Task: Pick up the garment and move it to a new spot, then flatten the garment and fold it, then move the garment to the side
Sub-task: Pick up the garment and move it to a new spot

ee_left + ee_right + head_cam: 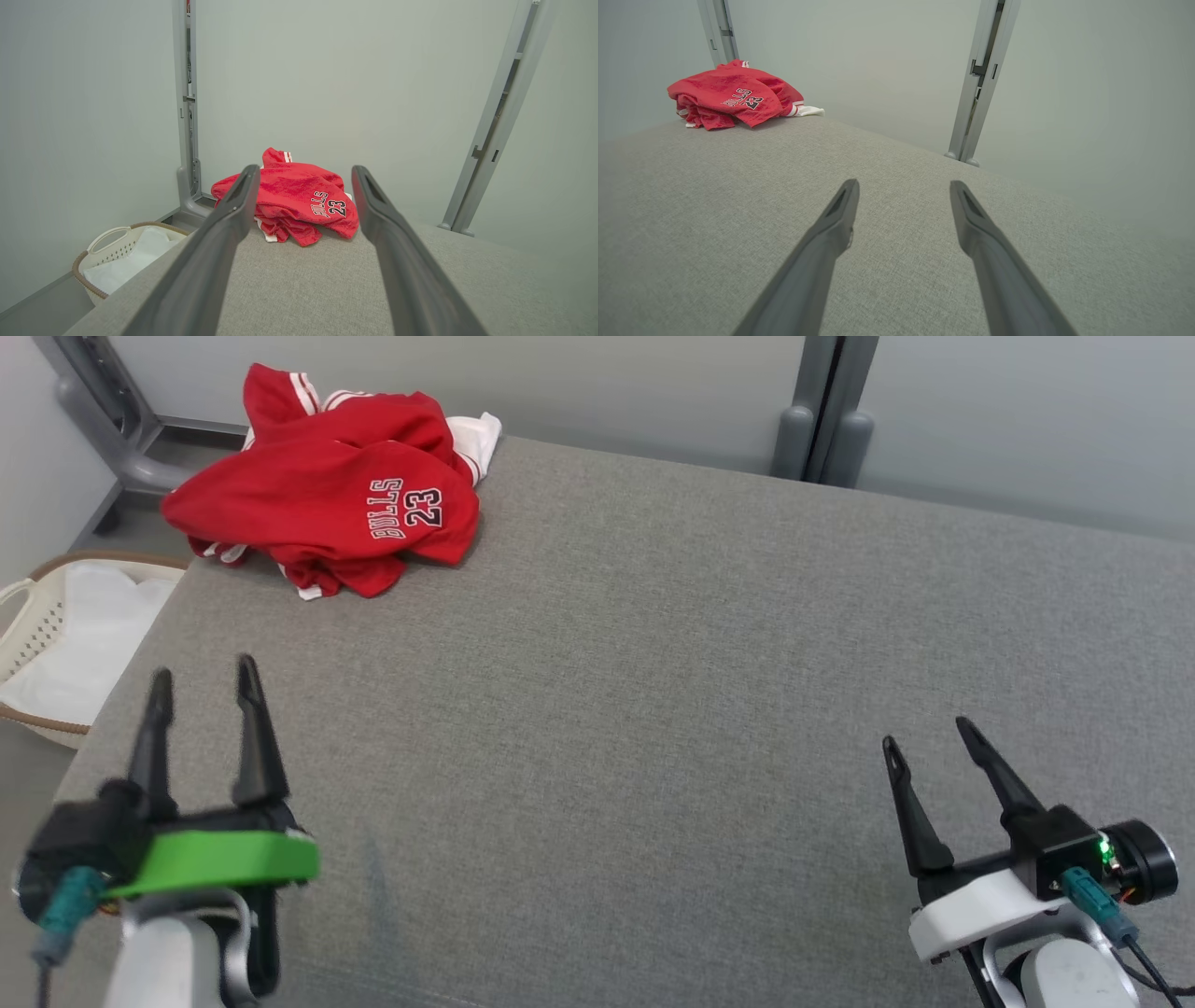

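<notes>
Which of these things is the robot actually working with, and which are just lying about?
In the job: crumpled red garment printed BULLS 23; grey fabric-covered table; left gripper and right gripper, both open.
Lying about: cream plastic laundry basket holding white cloth; grey metal posts.

Lighting was bright, even, diffuse; no glare noted. Shadows were faint: soft one under garment (pixel 327 495) on table (pixel 653 663). Head view was sharp, left pincer (pixel 203 670) slightly blurred. Wrist views showed wide-angle bend, wall posts (pixel 976 84) leaning, foreground soft at bottom edge, corners dimmer.
</notes>
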